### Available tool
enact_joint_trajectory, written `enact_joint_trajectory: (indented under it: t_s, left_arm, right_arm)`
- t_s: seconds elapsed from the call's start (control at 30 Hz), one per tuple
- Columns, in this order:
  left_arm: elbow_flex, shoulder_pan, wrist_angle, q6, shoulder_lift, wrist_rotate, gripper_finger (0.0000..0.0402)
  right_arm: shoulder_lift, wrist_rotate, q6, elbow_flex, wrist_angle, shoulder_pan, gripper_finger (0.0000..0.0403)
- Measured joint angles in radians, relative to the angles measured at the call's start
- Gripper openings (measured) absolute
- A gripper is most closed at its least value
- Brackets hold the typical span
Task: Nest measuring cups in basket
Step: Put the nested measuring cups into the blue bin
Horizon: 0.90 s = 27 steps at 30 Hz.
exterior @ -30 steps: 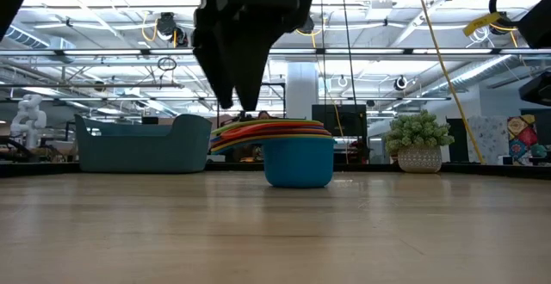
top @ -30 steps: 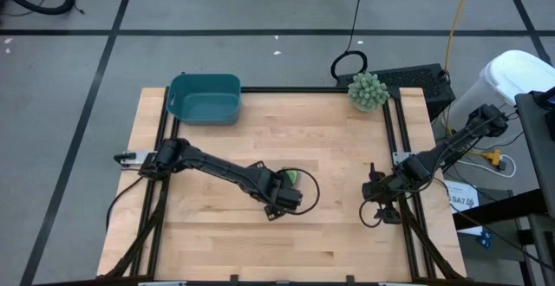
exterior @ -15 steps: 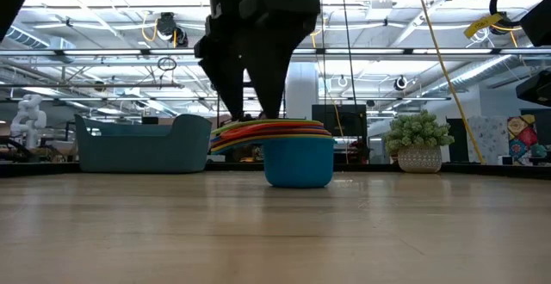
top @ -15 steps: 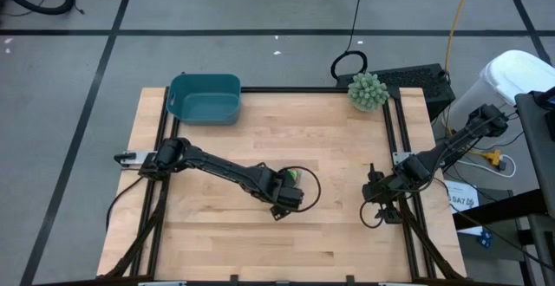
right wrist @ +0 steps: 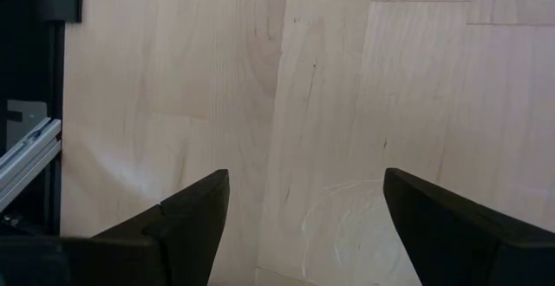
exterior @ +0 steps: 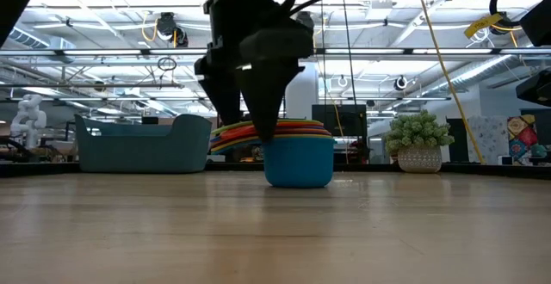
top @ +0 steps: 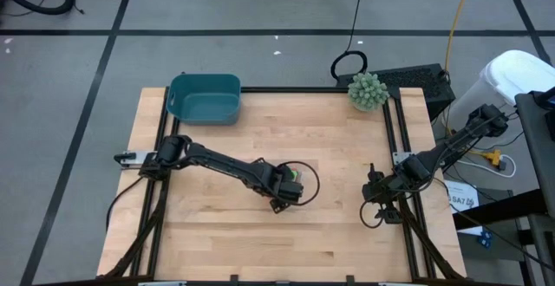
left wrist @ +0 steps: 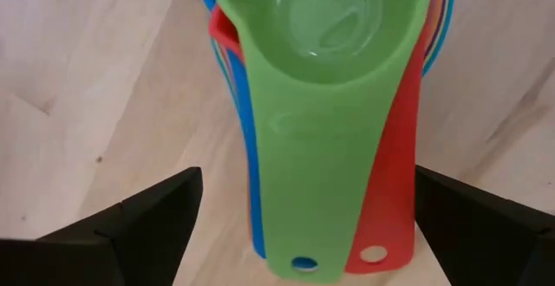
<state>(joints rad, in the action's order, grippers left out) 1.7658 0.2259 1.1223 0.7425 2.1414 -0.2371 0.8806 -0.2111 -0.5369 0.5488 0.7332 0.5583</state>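
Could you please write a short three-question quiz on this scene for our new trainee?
1. True or false: the nested measuring cups already sit inside the basket.
2. Which cup tops the stack? A) yellow B) green C) orange
3. Fill in: the left end effector hangs over the stack's handles with its fingers ____.

Key:
1. False; the stack stands on the table, apart from the basket.
2. B, the green cup.
3. Open. The right end effector waits, open, at the table's right edge.

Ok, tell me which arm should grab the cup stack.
Left: the left gripper is open, straddling the handles of the nested measuring cups. The right gripper waits at the table's right edge, open.
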Motion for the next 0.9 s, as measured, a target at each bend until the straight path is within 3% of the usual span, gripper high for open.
enact_joint_trajectory:
  t_s: [0.47, 0.9]
  left_arm:
    - [-0.058, -0.025, -0.057, -0.048, 0.000, -0.031, 0.0400]
    - [-0.091, -0.039, -0.080, -0.067, 0.000, 0.010, 0.0399]
  right_arm:
    - [0.000, -0.003, -0.029, 0.000, -0.004, 0.000, 0.0299]
    - [0.000, -0.028, -0.056, 0.000, -0.005, 0.000, 0.0299]
